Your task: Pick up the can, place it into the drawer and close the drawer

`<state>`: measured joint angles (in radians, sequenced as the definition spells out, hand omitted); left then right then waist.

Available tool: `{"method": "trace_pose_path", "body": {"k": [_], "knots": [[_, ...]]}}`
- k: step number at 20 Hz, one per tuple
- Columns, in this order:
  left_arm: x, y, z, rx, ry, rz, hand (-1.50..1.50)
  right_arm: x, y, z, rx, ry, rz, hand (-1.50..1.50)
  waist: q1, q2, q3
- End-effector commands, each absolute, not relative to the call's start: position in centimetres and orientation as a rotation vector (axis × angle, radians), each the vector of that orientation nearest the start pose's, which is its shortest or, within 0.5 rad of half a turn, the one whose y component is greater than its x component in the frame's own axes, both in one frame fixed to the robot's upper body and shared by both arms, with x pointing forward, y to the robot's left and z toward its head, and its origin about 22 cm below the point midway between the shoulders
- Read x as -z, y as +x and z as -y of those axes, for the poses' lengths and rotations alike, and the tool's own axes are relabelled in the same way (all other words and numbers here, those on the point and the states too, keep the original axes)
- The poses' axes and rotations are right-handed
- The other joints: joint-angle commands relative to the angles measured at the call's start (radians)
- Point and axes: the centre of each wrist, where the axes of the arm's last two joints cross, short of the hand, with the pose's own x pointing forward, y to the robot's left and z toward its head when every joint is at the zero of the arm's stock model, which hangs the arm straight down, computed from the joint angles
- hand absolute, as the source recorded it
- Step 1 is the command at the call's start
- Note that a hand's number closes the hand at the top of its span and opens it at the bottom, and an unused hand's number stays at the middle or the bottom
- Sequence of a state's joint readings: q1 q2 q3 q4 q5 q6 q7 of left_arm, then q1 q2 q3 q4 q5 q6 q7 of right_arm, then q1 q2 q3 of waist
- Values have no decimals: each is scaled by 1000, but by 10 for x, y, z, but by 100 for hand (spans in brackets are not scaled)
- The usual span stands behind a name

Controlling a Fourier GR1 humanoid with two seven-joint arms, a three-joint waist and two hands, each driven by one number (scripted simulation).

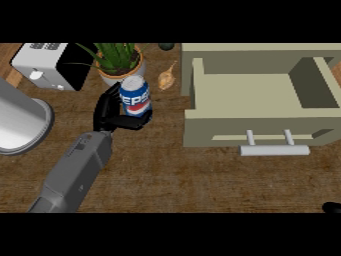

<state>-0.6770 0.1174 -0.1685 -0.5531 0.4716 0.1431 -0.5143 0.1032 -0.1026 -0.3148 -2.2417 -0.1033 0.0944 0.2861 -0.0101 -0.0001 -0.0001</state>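
Head view: counter from above.
Pepsi can: stood upright left of the open drawer, near a potted plant.
Left hand: fingers curled round the can.
Right hand: barely showed at lower right; fingers unreadable.
Toaster: far left.

- blue soda can with white top band, red-white logo patch
- black left hand on grey forearm
- beige open drawer, pale grey handle
- brown wood-grain counter
- white toaster, black side
- green plant in cream pot
- silver-grey cylinder
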Motion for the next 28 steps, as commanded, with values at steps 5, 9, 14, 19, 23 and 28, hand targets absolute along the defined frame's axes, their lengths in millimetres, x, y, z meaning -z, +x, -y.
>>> {"method": "trace_pose_path", "body": {"k": [5,9,14,19,23,28], "knots": [[-32,392,-142,59,-145,1676,150,-151,181,308,64,-294,1881,-150,14,-3,1],[-85,402,-108,72,-185,1713,150,-156,161,298,82,-278,1880,-150,7,-4,0],[-137,407,-102,78,-169,1716,150,-147,154,297,53,-277,1863,-150,5,-3,1],[-180,409,-62,148,-166,1720,150,-148,172,306,44,-314,1870,-150,4,-1,1],[-208,412,-30,177,-137,1704,150,-163,186,304,65,-294,1881,-150,0,2,1],[-233,420,-7,168,-121,1703,150,-154,162,299,46,-286,1913,-150,-26,5,1]]}}
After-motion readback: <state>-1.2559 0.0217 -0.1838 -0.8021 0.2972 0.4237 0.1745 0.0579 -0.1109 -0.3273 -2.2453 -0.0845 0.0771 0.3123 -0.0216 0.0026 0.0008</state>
